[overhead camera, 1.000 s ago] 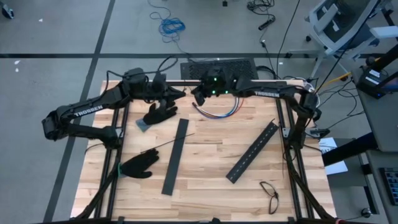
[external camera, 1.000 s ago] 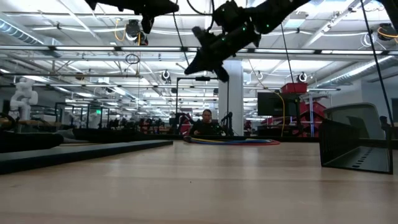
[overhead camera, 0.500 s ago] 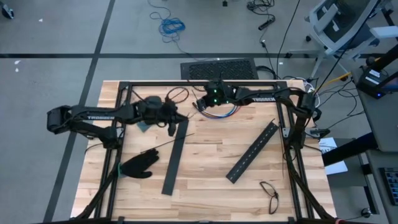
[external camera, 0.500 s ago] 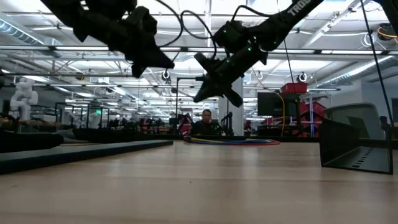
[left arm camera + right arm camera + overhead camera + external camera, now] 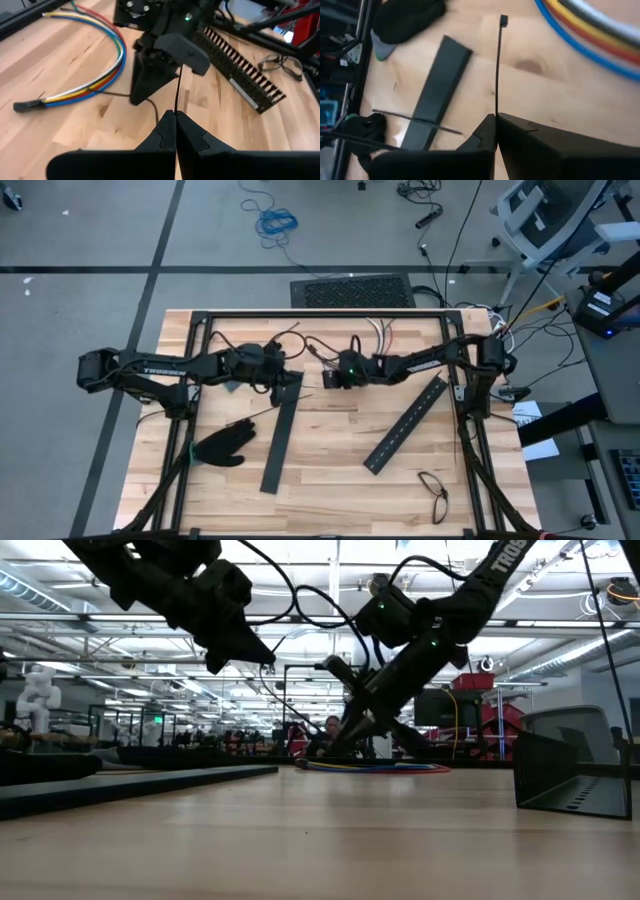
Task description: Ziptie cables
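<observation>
The table [image 5: 330,480] carries both arms toward its 12 o'clock edge. In the overhead view the left gripper [image 5: 176,114] hangs just at 9 o'clock of the right gripper [image 5: 496,117], which is low over the wood. The right gripper is clenched on a held ziptie [image 5: 498,65], pinched by its tail with the head end free and pointing out ahead. The left gripper is clenched too. A thin dark line rises from its tips, but I cannot tell whether that is a strip in its grasp. The cables [image 5: 100,60] lie loose in a curve on the table at 12 o'clock, beside the right gripper and not yet encircled.

Risks, as judged: the strip is gripped at one end only, so it may pivot or slip when pushed under the wires. The wires are unrestrained and could fan apart or slide, leaving some outside the loop. With both wrists so near each other, a handover could end in a collision.

Other items: the left bar [image 5: 282,430] lies at 7 o'clock and its top end sits close under the left gripper. The right bar [image 5: 407,423] lies at 4 o'clock and a glove [image 5: 222,445] at 8 o'clock. A spare ziptie [image 5: 265,413] rests across the left bar, and spectacles [image 5: 433,492] lie at 5 o'clock, well apart.
</observation>
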{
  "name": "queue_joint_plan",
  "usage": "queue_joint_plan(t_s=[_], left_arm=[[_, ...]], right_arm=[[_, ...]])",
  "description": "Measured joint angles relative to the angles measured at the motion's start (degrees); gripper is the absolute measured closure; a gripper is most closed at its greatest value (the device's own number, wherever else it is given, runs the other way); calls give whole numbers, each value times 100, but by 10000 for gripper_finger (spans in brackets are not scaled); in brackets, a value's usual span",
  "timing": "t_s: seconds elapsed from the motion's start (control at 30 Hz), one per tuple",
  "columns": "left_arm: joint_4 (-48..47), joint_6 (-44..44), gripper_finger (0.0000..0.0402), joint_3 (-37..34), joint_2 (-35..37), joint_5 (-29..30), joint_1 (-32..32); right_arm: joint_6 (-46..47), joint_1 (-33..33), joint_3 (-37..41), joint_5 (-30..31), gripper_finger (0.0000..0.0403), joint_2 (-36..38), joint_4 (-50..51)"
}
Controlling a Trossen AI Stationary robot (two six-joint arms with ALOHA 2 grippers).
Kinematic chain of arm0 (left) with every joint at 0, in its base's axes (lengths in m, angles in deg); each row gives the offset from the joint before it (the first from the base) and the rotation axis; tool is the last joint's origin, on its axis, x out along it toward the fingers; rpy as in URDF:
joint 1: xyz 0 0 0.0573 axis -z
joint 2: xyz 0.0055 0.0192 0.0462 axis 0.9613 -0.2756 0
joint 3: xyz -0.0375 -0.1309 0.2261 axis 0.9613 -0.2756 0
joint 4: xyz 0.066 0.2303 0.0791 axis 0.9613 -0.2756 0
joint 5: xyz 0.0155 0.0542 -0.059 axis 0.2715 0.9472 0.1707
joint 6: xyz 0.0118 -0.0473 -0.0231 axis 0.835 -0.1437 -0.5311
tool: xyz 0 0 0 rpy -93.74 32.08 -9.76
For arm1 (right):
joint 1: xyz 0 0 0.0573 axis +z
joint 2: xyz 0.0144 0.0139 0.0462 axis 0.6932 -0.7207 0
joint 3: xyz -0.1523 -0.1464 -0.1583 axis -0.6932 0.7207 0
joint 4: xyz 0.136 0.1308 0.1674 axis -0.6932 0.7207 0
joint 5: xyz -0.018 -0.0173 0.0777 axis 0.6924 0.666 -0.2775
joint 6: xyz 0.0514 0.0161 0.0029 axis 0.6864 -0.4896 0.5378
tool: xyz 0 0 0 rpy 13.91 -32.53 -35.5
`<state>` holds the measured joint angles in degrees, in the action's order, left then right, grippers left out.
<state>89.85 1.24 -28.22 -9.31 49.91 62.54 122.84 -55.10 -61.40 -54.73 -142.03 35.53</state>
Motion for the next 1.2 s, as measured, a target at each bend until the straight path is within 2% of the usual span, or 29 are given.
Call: queue_joint_plan(t_s=[0.17,0.33,0.53,0.67,0.87,0.93,1.03,1.1,1.2], left_arm=[[-35,1,401,0,0,29,-2],[-104,3,401,0,0,28,-2],[-861,201,401,2,0,35,-2],[-1350,402,401,2,0,269,0],[-1362,401,401,2,0,392,0],[-1367,403,401,2,0,392,-2],[-1367,403,401,2,0,374,-2],[-1357,403,401,2,0,94,9],[-1320,368,401,2,34,-705,26]], right_arm=[[472,146,200,301,368,-16,-238],[924,228,206,293,318,-263,-522],[1403,254,204,209,248,-422,-942],[1479,215,204,109,219,-416,-939],[1888,220,204,-143,221,-409,-1099],[1746,239,178,-453,229,-405,-1200],[1362,245,111,-601,241,-400,-1179],[1000,197,47,-557,247,-400,-1185],[651,8,-35,-592,253,-400,-1191]])
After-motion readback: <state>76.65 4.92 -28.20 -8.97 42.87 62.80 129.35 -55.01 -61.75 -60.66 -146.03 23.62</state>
